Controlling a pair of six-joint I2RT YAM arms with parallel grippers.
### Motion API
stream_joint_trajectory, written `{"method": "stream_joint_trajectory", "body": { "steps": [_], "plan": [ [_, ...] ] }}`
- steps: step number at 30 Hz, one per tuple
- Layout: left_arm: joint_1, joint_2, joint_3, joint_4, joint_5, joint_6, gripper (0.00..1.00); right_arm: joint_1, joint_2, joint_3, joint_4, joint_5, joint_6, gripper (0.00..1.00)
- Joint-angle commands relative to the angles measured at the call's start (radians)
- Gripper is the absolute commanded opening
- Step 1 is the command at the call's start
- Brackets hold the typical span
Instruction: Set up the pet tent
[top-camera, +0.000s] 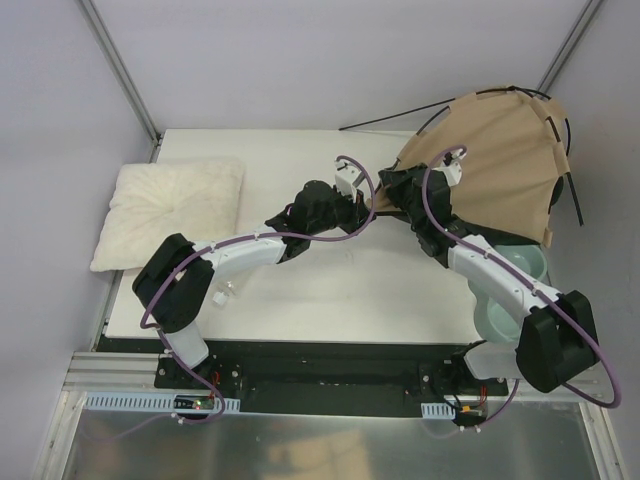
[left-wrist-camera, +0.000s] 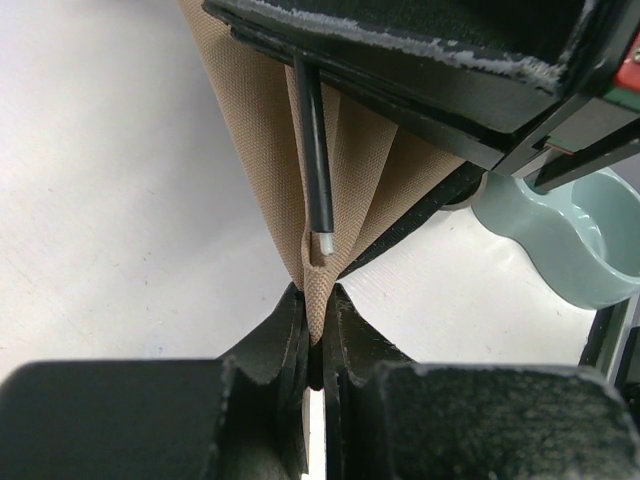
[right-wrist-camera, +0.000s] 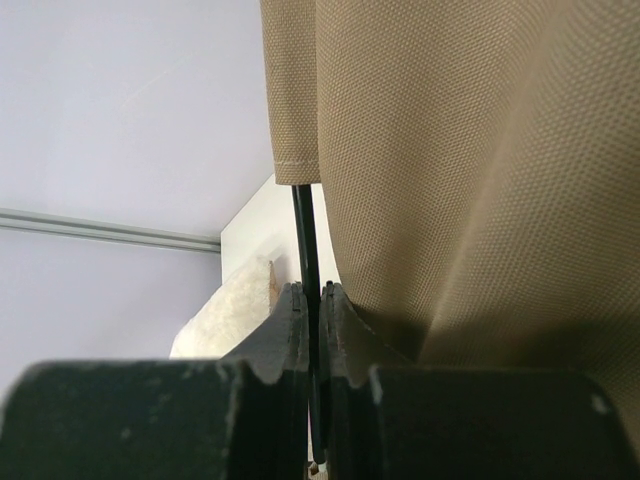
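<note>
The left gripper (left-wrist-camera: 315, 320) is clenched on a pinched fold at the lower corner of the pet tent (left-wrist-camera: 270, 150). The tan fabric rises from between the fingertips and fans out above them. A thin black pole (left-wrist-camera: 313, 150) with a white tip ends just above this grip, seated in a small fabric pocket. The pole itself is not between the left fingers.

The right gripper (right-wrist-camera: 312, 300) is clenched on the same kind of thin black pole (right-wrist-camera: 305, 240), where it comes out below the stitched hem of a fabric sleeve. The tent fabric (right-wrist-camera: 480, 170) hangs just right of that grip.

In the top view the two grippers, left (top-camera: 365, 207) and right (top-camera: 395, 190), sit near each other at the tent's left corner. The pet tent (top-camera: 500, 160) spreads from there to the far right of the desk (top-camera: 330, 290) as a loose fan, not erected.

Edges and room:
- The tent's far and right margins reach past the desk's far right corner.
- One pole (top-camera: 390, 124) projects left along the far edge. Other pole ends stick out on the right.
- A pale green double bowl (top-camera: 520, 268) lies near the right edge, partly under the tent and the right arm.
- A cream pillow (top-camera: 170, 212) occupies the left edge, well apart from the tent.
- Open desk surface lies between the pillow and the arms, and along the near side.
</note>
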Motion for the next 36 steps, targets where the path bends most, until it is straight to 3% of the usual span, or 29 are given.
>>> {"method": "stream_joint_trajectory", "body": {
  "steps": [1,13,25,36],
  "plan": [
    [-0.002,-0.046,-0.048,-0.209,0.018,-0.01,0.0,-0.107,0.013,0.01,0.126,0.294,-0.042,0.0],
    [-0.002,-0.037,-0.027,-0.219,0.013,-0.013,0.0,-0.089,0.021,0.007,0.15,0.257,-0.096,0.0],
    [0.003,-0.017,0.086,-0.351,0.024,-0.041,0.0,-0.038,-0.01,-0.056,0.227,0.156,-0.231,0.0],
    [0.011,0.014,0.149,-0.409,0.039,-0.063,0.0,-0.032,-0.05,-0.071,0.198,0.029,-0.183,0.0]
  ]
}}
